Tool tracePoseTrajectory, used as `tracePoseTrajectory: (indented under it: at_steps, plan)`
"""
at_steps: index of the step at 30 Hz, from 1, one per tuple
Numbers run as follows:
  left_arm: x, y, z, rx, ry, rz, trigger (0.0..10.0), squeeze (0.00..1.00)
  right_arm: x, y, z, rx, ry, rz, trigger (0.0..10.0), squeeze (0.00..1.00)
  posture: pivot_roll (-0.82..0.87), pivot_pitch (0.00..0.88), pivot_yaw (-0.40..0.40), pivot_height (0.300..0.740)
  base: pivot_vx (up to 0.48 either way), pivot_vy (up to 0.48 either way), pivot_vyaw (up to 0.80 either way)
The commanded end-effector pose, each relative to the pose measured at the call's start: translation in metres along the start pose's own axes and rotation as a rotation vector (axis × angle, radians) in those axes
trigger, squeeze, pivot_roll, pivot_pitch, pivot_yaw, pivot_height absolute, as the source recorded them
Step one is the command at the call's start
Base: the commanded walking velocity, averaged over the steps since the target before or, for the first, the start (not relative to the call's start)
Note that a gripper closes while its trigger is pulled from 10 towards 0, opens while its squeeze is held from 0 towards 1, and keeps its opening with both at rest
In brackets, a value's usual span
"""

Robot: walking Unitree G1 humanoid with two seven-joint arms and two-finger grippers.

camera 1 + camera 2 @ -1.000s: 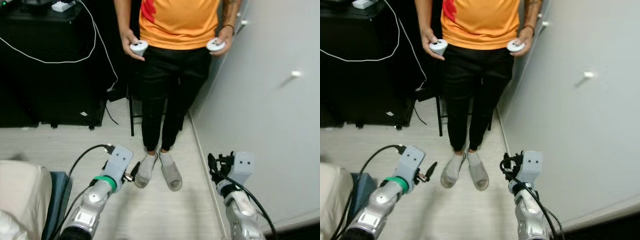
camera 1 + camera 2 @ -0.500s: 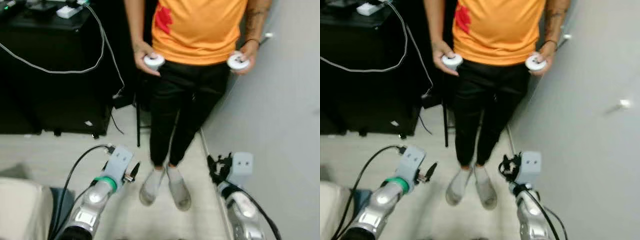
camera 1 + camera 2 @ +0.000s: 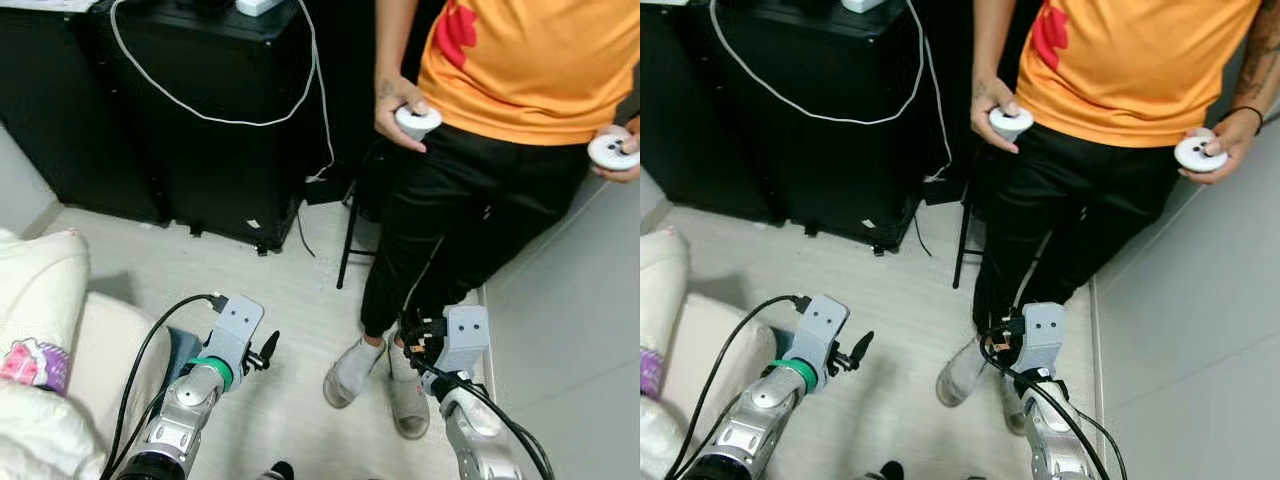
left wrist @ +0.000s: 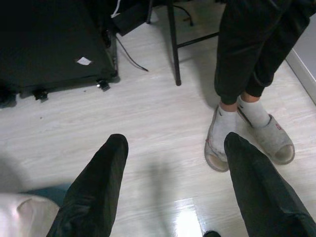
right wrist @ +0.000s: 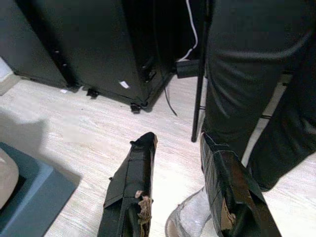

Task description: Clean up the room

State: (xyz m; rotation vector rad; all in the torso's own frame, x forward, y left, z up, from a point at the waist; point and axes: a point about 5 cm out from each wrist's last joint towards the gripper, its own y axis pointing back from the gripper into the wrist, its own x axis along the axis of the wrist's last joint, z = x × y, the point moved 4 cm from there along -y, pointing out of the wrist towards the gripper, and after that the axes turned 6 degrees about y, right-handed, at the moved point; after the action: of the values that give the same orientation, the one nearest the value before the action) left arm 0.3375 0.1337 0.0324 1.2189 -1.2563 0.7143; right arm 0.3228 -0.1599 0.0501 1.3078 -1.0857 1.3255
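My left gripper (image 3: 266,349) hangs high over the pale wood floor (image 3: 280,290), open with nothing between its fingers (image 4: 96,187). My right gripper (image 3: 412,336) is also open and empty, held just in front of a person's legs (image 3: 440,240); its fingers (image 5: 129,187) point toward the person's grey slippers (image 4: 232,143). At the far left lies cream bedding (image 3: 40,290) with a small pink and purple print (image 3: 30,363) on it. A blue-grey pad (image 3: 181,351) lies on the floor beside the bedding.
A person in an orange shirt (image 3: 530,50) stands close ahead, a white controller (image 3: 417,121) in each hand. A black cabinet (image 3: 200,120) with a white cable (image 3: 200,105) stands behind. A thin black stand leg (image 3: 350,240) is beside the person. A white wall (image 3: 580,340) closes the right.
The camera has swung left: the person now sits further right and the bedding has come into view. Both arms have swung with it.
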Motion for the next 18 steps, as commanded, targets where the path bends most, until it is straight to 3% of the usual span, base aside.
tracePoseTrajectory:
  at_steps: [1,5,7,11,18]
  plan:
    - [-0.0111,0.0029,0.0029,-0.009,0.004,-0.036,10.0,0.00,-0.0041,0.0047,0.0027,-0.005,0.007,-0.010,10.0,0.00,0.00,0.116,0.002,0.740,0.000,0.000,0.71]
    - [-0.0109,0.0030,0.0032,-0.008,0.002,-0.035,10.0,0.00,0.0005,0.0049,0.0045,-0.025,-0.035,0.023,10.0,0.00,0.00,0.116,0.002,0.740,0.000,0.000,0.71]
    - [-0.0110,0.0030,0.0031,-0.007,0.001,-0.035,10.0,0.00,0.0000,0.0046,0.0087,-0.043,-0.043,0.015,10.0,0.00,0.00,0.116,0.002,0.740,0.000,0.000,0.00]
    - [-0.0111,0.0034,0.0032,-0.007,-0.001,-0.035,10.0,0.00,-0.0037,0.0057,0.0088,-0.018,0.050,-0.011,10.0,0.00,-0.01,0.120,0.003,0.740,0.000,0.000,0.59]
    - [-0.0108,0.0034,0.0035,-0.006,-0.001,-0.033,10.0,0.00,-0.0068,0.0077,0.0044,-0.004,0.065,-0.022,10.0,0.00,0.00,0.123,0.000,0.740,0.000,0.000,0.70]
